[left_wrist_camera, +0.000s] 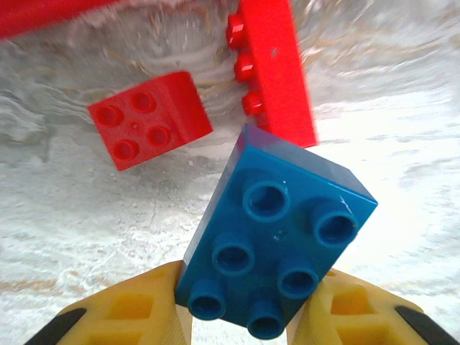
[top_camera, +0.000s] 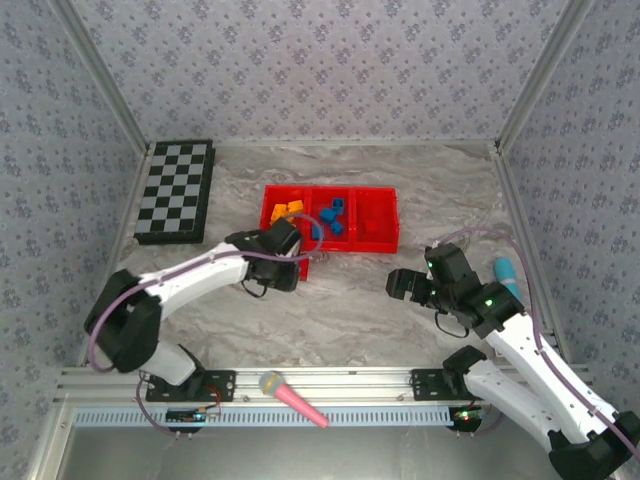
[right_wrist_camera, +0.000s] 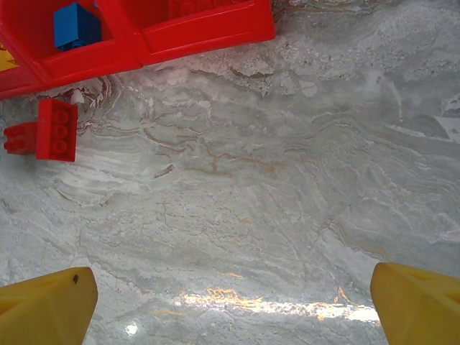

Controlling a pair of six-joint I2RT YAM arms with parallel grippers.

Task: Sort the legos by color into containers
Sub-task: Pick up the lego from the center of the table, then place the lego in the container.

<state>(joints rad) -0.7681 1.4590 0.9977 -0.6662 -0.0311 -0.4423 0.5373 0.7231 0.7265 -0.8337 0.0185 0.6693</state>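
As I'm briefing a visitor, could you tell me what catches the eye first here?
A bright red tray sits mid-table, holding orange bricks and blue bricks. The left claw grips a blue brick near its front, and a pink toy microphone lies at the near edge.

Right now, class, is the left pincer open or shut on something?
Shut on the blue brick: the left pincer's yellow fingers press against both its sides.

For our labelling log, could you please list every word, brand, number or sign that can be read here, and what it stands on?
None can be read.
The blue lego: its stud tops show no legible lettering.
The square red lego and the red tray: plain plastic, no print seen.
The checkerboard: black and white squares, no characters.
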